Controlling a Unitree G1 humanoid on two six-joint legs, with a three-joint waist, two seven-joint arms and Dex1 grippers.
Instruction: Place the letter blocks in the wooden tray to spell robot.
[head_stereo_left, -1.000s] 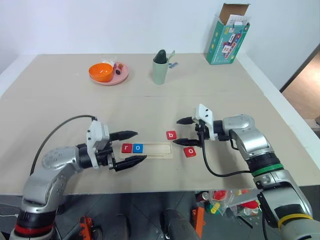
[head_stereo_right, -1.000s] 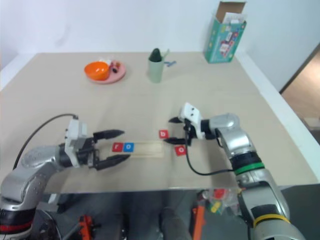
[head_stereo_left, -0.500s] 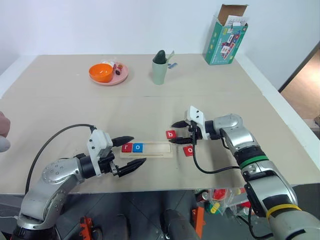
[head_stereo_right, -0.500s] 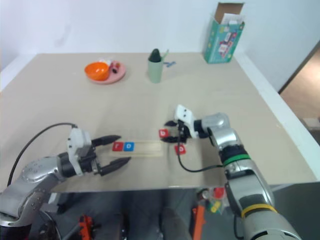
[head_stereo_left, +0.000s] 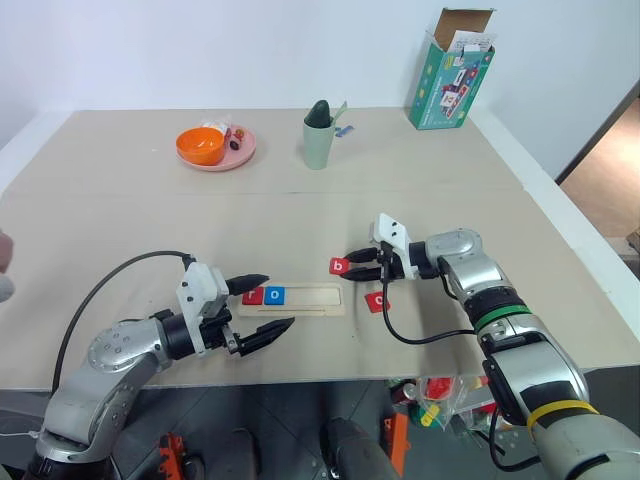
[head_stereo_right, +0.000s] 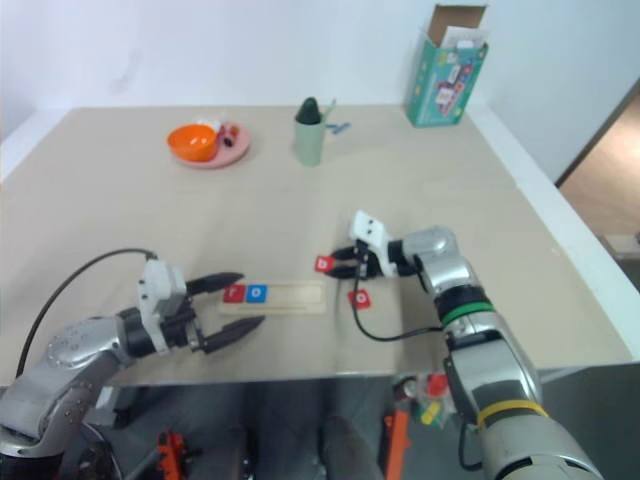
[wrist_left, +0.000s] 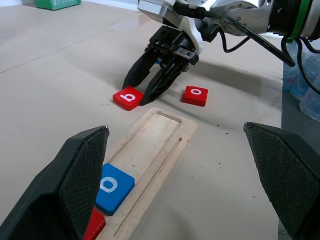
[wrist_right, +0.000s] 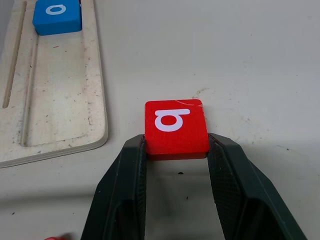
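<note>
Pinching red b block (wrist_right: 175, 128) between right gripper (wrist_right: 176, 150) fingers; shallow edge-grip; block could be flipped or dropped when lifted.

Right hand (head_stereo_right: 338, 267) at red b block (head_stereo_right: 324, 264) — wooden tray (head_stereo_right: 296, 297) just beside.

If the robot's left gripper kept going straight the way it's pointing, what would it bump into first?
Probably the right arm, which lies ahead of the open left gripper, beyond the wooden tray with the blue o block in its near end. Depth is hard to judge, so it might pass just above.
</note>
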